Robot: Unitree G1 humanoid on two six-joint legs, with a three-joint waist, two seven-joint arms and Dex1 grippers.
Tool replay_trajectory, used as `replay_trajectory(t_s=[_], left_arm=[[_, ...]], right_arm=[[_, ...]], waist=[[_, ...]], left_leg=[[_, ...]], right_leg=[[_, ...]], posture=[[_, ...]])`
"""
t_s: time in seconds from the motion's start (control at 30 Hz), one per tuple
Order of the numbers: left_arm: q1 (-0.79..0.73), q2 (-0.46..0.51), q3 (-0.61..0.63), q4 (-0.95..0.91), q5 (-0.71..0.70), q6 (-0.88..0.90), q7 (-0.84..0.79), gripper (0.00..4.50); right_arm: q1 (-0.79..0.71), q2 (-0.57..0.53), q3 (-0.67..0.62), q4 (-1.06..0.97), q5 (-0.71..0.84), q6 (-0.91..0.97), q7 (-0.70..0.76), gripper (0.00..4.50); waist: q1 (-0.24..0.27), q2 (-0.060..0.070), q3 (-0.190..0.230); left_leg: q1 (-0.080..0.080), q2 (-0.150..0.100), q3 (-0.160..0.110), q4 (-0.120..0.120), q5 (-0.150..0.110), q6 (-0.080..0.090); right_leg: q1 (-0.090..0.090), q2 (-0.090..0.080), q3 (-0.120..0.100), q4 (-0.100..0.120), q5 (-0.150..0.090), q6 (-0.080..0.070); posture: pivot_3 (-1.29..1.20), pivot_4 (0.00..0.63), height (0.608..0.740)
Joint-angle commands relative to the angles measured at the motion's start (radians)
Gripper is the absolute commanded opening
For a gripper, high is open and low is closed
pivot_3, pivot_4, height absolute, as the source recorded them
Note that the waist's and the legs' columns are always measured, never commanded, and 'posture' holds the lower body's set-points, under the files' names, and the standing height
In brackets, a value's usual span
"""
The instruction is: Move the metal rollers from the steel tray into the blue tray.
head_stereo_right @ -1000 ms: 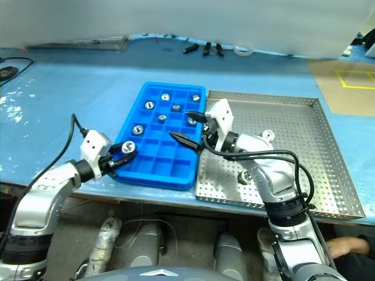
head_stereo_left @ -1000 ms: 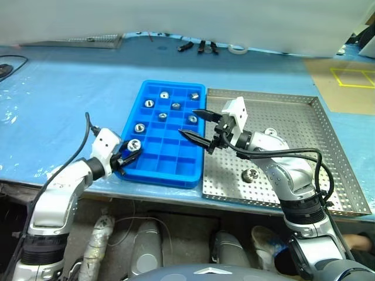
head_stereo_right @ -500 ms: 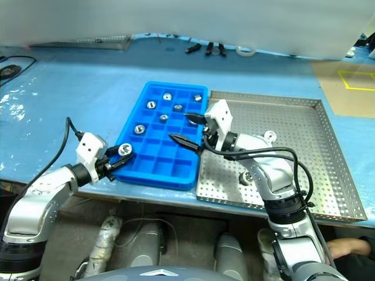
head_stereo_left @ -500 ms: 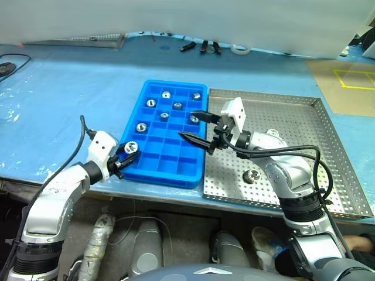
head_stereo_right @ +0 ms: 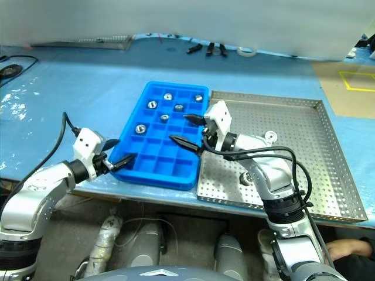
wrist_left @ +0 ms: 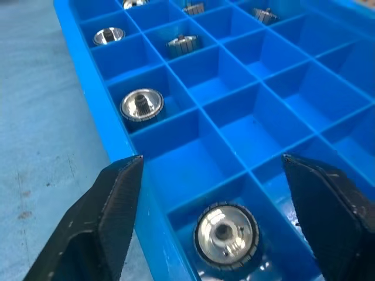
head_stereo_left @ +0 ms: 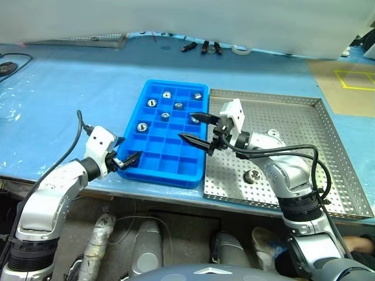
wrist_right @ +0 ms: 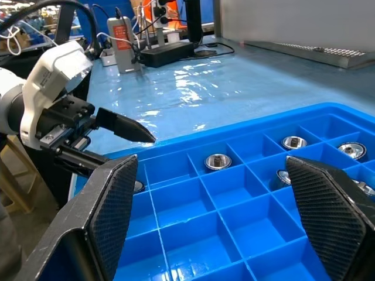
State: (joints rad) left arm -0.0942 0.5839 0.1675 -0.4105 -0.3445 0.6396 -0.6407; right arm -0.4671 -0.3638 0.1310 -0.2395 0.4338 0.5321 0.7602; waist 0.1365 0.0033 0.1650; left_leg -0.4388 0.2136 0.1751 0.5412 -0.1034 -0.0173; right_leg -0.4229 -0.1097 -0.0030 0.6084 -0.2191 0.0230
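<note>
The blue tray (head_stereo_left: pixel 158 153) lies left of the steel tray (head_stereo_left: pixel 293 117), and several metal rollers (head_stereo_left: pixel 141 126) sit in its far compartments. My left gripper (head_stereo_left: pixel 125 153) is open at the tray's near left corner. In the left wrist view its fingers (wrist_left: pixel 117 199) straddle a roller (wrist_left: pixel 225 234) that lies free in the corner compartment. My right gripper (head_stereo_left: pixel 188 125) hangs open and empty over the blue tray's right side. One roller (head_stereo_left: pixel 252 175) lies on the steel tray near my right forearm. In the right wrist view the left gripper (wrist_right: pixel 126 129) shows beyond the tray.
A narrow perforated strip (head_stereo_left: pixel 88 40), black tools (head_stereo_left: pixel 199 45) and a tape roll (head_stereo_left: pixel 239 50) lie at the table's far edge. A cable (head_stereo_left: pixel 9 61) lies far left. Brown board with yellow tape (head_stereo_left: pixel 345 82) is at the right. Both trays sit close to the table's front edge.
My left gripper has opened and let go of the roller, which now rests in the blue tray's near left corner compartment. The right arm has stayed put.
</note>
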Motion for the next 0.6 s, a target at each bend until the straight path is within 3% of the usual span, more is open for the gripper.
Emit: replay_trajectory(t_s=[0.03, 0.3, 0.6], left_arm=[[-0.042, 0.013, 0.023, -0.01, -0.054, -0.001, -0.027, 4.0], [-0.24, -0.037, -0.088, 0.121, -0.092, -0.033, -0.1, 4.0], [-0.567, -0.155, -0.34, 0.527, 0.007, -0.211, -0.335, 4.0]], right_arm=[[-0.009, 0.003, -0.007, -0.019, -0.002, -0.024, -0.005, 4.26], [0.029, -0.025, -0.063, -0.088, -0.014, -0.026, -0.061, 4.26], [0.232, -0.138, -0.267, -0.278, -0.011, 0.028, -0.195, 4.26]], waist=[[0.0, 0.0, 0.0], [-0.001, 0.0, 0.0], [-0.023, 0.0, 0.0]], left_leg=[[0.0, 0.0, 0.0, 0.0, 0.0, 0.0], [0.0, -0.001, 0.0, 0.002, 0.001, -0.001], [0.0, -0.001, 0.001, 0.004, 0.003, -0.004]], right_leg=[[0.0, 0.0, 0.0, 0.0, 0.0, 0.0], [0.001, 0.0, 0.002, 0.002, 0.0, 0.0], [0.001, 0.0, 0.004, 0.002, 0.001, 0.0]], posture=[[0.18, 0.15, 0.74], [0.06, 0.15, 0.74], [-0.2, 0.15, 0.74]])
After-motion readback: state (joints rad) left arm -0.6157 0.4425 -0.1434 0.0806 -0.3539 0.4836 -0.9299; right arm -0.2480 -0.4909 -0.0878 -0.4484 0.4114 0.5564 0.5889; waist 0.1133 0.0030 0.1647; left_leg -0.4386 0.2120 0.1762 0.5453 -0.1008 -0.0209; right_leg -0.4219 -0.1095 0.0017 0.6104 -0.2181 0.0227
